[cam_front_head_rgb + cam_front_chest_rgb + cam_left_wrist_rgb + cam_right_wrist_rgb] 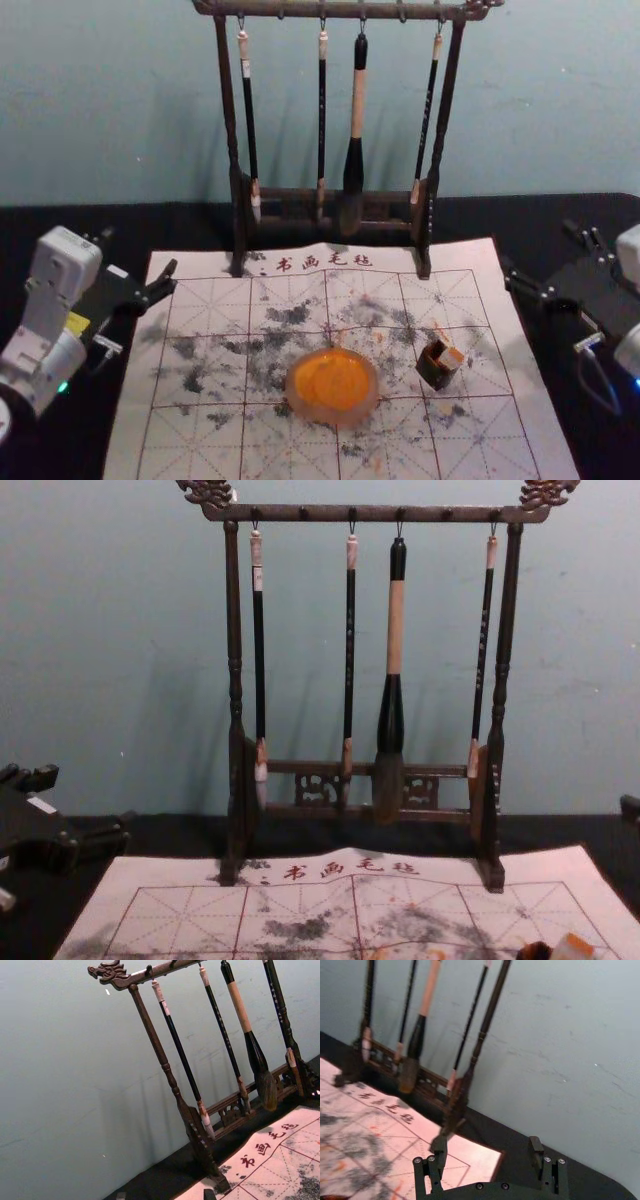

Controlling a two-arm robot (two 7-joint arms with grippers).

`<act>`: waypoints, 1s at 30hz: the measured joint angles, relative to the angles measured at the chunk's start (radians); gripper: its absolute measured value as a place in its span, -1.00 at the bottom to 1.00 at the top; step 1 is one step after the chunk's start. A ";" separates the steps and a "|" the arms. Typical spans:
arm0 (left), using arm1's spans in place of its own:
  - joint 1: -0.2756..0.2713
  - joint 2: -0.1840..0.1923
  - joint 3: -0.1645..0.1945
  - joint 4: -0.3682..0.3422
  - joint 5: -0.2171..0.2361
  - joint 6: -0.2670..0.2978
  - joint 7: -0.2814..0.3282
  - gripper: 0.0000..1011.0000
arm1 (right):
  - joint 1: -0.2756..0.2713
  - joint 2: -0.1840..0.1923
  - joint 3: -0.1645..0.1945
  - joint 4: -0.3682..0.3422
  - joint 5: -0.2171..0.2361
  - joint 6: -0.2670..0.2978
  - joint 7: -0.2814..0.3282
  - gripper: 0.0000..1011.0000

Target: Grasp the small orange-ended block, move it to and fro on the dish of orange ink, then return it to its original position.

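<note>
The small orange-ended block (451,358) leans at a dark brown holder (434,367), right of the round dish of orange ink (332,388). In the chest view the block (573,947) shows at the bottom edge, its orange end up. My left gripper (138,253) hangs open over the mat's left edge, well away from block and dish; its fingertips bracket nothing in the left wrist view, where the gripper (165,1195) is at the frame's edge. My right gripper (540,248) is open past the mat's right edge, empty between its fingers, as the right wrist view of the gripper (487,1145) confirms.
A white calligraphy mat (480,440) with red grid lines and ink stains lies on the black table (60,230). Behind the dish, a dark wooden rack (232,130) stands across the mat's far edge with several brushes hanging from it, including a thick brush (355,150).
</note>
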 joint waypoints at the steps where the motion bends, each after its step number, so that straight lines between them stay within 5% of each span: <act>1: 0.000 0.000 0.000 0.000 0.000 0.000 0.000 0.98 | -0.014 0.011 0.009 -0.015 0.012 -0.008 0.020 0.98; 20: 0.000 0.000 0.000 0.000 0.000 0.000 0.000 0.98 | -0.187 0.151 0.085 -0.138 0.178 -0.149 0.340 0.98; 30: 0.000 0.000 0.000 0.000 0.000 0.000 0.000 0.98 | -0.188 0.158 0.070 -0.126 0.185 -0.143 0.441 0.98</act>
